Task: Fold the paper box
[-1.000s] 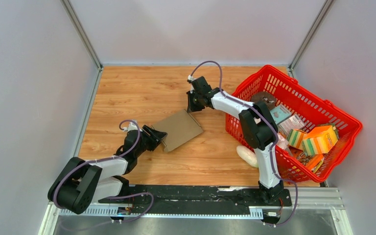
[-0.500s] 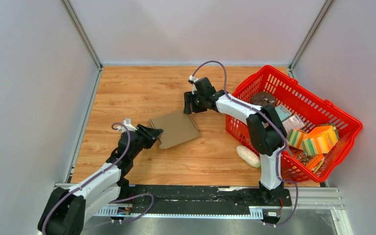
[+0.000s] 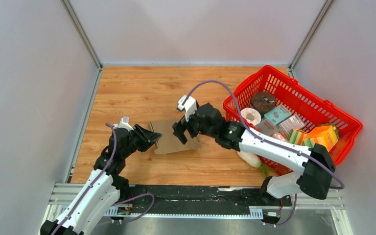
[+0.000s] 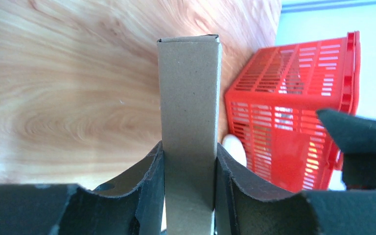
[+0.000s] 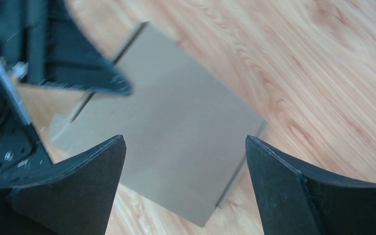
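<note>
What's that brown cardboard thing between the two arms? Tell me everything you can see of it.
The paper box is plain brown cardboard, a thin flat rectangle; a tab seems to stick out at its left end. It is near the middle of the wooden table, left of the red basket. The left end effector is shut on that left end, one finger on each broad face. The right end effector hangs open over its right part; contact is unclear.

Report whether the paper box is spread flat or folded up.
Folded up: the paper box shows a closed side wall, gripped in the left tool; right tool open above.
</note>
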You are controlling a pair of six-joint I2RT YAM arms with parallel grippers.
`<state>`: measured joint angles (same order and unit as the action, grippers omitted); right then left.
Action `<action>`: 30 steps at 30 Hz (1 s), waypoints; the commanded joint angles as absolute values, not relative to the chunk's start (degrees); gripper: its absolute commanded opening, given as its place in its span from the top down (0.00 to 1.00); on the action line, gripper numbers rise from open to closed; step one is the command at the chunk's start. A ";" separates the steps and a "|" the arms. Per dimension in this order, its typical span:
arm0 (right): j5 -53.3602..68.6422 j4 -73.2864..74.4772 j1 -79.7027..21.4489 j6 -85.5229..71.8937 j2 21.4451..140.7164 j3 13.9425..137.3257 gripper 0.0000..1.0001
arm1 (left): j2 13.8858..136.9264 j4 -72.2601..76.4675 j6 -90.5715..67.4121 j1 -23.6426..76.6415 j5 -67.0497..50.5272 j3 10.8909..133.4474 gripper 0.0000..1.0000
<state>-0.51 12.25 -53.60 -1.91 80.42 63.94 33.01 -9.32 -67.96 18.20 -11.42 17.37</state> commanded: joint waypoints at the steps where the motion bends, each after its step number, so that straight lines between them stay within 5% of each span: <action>1: -6.05 4.67 -62.56 7.99 76.21 56.70 0.03 | 32.34 -16.87 -66.27 17.75 -18.36 23.89 0.69; 17: -43.58 -24.16 -85.51 31.89 79.27 41.75 0.14 | 24.96 -20.22 -81.47 16.70 -27.68 20.48 0.76; 23: -55.27 -43.31 -87.80 46.22 87.35 38.33 0.28 | 22.68 -19.95 -85.78 16.35 -29.00 18.55 0.76; 30: -61.61 -66.85 -90.35 59.84 96.75 36.74 0.58 | 20.83 -16.36 -88.59 16.26 -29.00 16.18 0.72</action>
<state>-53.91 -45.95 -89.60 49.36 93.41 36.80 22.50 -19.46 -85.12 16.29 -25.87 17.34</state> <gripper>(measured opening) 0.489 0.432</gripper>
